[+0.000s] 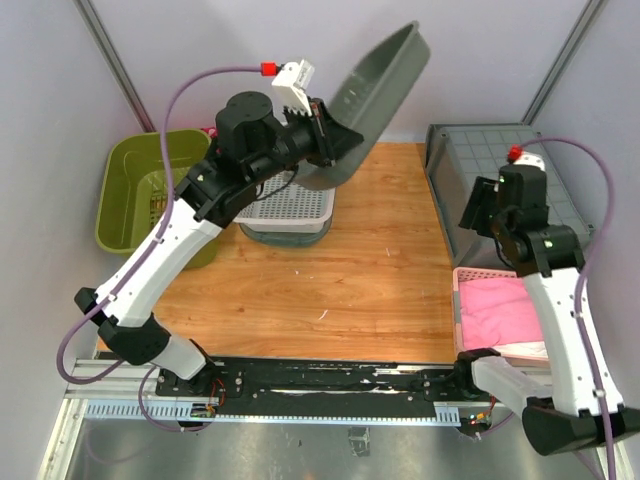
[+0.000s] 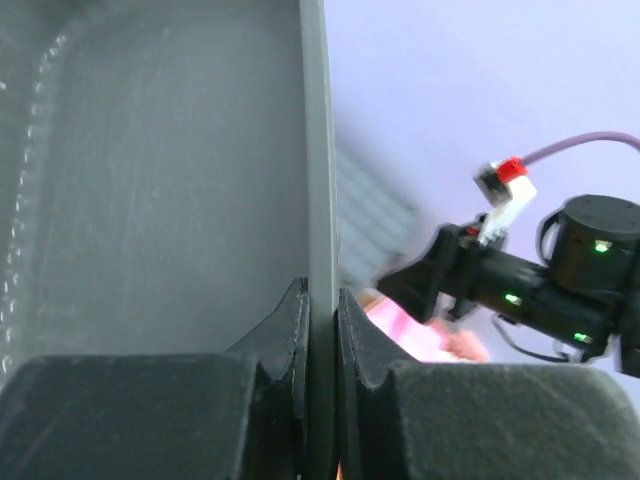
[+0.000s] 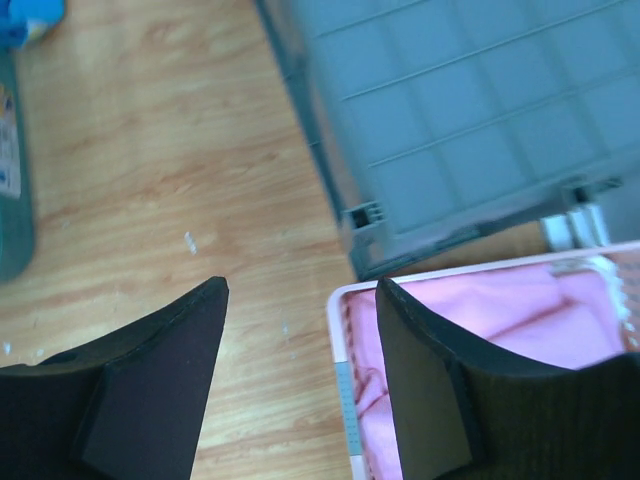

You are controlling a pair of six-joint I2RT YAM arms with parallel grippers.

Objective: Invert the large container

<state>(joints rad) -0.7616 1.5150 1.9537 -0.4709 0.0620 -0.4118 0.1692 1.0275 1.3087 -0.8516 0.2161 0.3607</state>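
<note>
Above the far side of the wooden table, the large grey container hangs steeply tilted, lifted clear of the surface. A ribbed grey crate sits at the table's right edge and a green bin at its left edge. A white perforated basket is on its far side, and a pink basket holding pink cloth at its near right corner. The left gripper is clamped on the container's rim. The right gripper hovers over the table's right edge with its jaws apart and empty.
</note>
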